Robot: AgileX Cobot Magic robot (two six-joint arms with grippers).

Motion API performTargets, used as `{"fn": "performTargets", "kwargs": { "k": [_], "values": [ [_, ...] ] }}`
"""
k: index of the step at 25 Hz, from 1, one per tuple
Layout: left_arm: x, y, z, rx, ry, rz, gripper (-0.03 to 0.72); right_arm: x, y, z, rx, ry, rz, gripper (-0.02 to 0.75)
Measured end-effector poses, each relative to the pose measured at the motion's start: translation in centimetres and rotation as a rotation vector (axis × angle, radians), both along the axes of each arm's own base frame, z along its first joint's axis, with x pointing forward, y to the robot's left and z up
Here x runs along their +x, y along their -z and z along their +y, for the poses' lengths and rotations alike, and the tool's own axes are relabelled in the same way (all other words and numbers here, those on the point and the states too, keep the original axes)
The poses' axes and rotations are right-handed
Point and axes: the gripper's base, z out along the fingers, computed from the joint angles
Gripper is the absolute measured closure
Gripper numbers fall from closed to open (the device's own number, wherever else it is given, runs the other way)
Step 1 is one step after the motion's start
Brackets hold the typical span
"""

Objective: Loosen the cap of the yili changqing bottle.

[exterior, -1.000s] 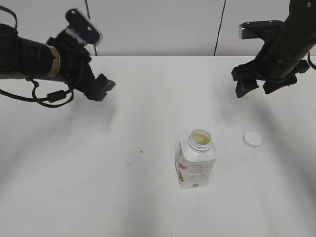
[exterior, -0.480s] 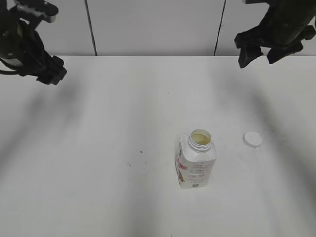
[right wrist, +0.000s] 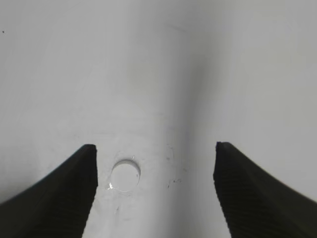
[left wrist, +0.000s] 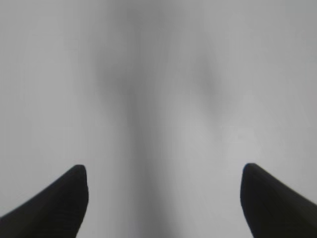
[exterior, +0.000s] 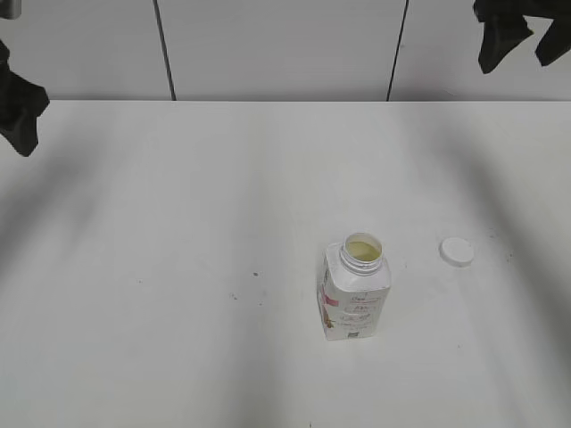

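The yili changqing bottle [exterior: 353,290] stands upright on the white table, right of centre, with its neck open and pale liquid showing inside. The white cap [exterior: 457,251] lies flat on the table to the bottle's right, apart from it; it also shows in the right wrist view [right wrist: 125,175]. My right gripper [exterior: 522,40] is open and empty, high at the top right edge; in its wrist view the jaws [right wrist: 154,171] frame the cap far below. My left gripper [exterior: 22,111] is open and empty at the far left edge, its jaws [left wrist: 164,191] over bare table.
The white table [exterior: 178,267] carries a few small dark specks near the middle. A pale panelled wall [exterior: 277,45] with dark vertical seams runs behind the table's back edge.
Both arms have drawn back and up: the left gripper moved to the far left edge, the right gripper to the top right corner. Bottle and cap have not moved.
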Motion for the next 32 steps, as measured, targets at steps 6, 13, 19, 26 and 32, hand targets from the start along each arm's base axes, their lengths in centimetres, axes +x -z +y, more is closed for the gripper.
{"fn": "performTargets", "kwargs": {
  "k": [6, 13, 19, 26, 32],
  "values": [
    [-1.2, -0.3, 0.2, 0.006, -0.018, 0.097, 0.123, 0.3, -0.8, -2.6, -0.001, 0.052, -0.023, 0.16],
    [-2.6, -3.0, 2.3, -0.017, -0.072, 0.022, 0.123, -0.4, -2.4, -7.3, 0.024, 0.162, -0.059, 0.16],
    [-4.6, -5.5, 3.2, -0.101, -0.124, -0.051, 0.123, -2.9, -5.1, -7.5, 0.044, 0.17, -0.112, 0.16],
    [-9.3, -5.6, 2.8, -0.151, -0.118, -0.094, 0.123, -7.2, -5.0, -7.3, 0.045, 0.168, -0.073, 0.16],
    [-13.2, -4.8, 2.5, -0.185, -0.112, -0.138, 0.123, -11.3, -3.3, -7.0, 0.058, 0.162, 0.002, 0.16]
  ]
}}
